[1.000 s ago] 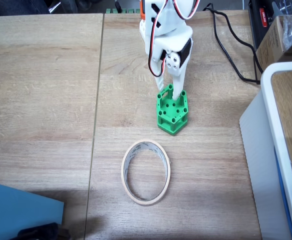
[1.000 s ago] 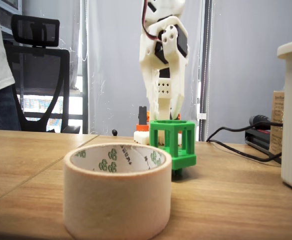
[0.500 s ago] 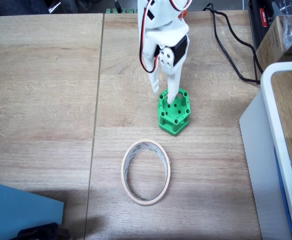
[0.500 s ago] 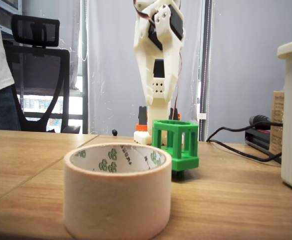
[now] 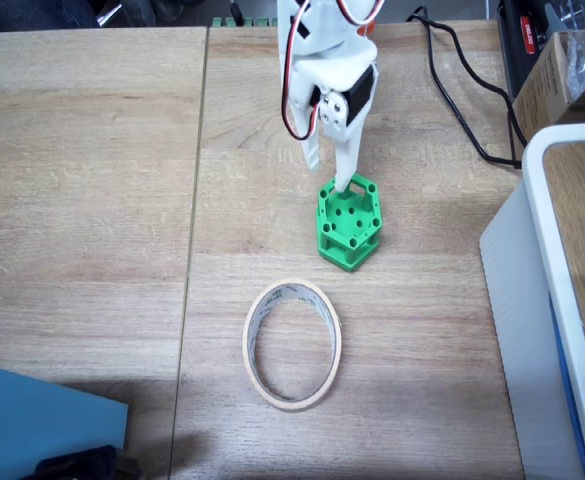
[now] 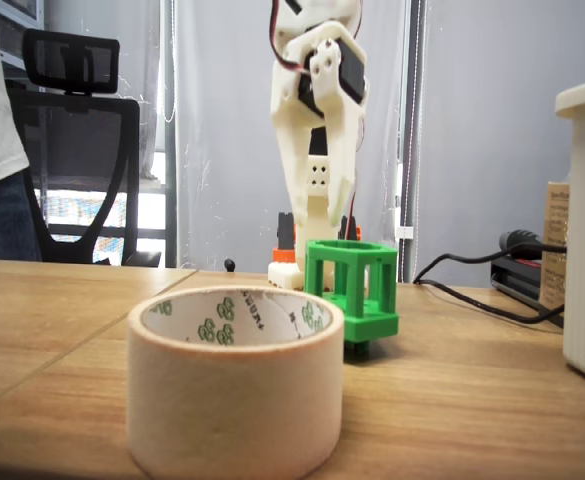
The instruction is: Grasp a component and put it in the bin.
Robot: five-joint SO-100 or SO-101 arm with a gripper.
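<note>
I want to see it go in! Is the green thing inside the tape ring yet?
Not yet. The green component stands on the table beyond the tape ring, apart from it, and the ring holds nothing.

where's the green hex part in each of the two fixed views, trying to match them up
Fixed view from above: the green component sits upper centre, just above the beige tape ring, right under the gripper.
Low fixed view at table height: the component stands centre right, behind the tape ring.
Shared landmark: the tape ring.
</note>
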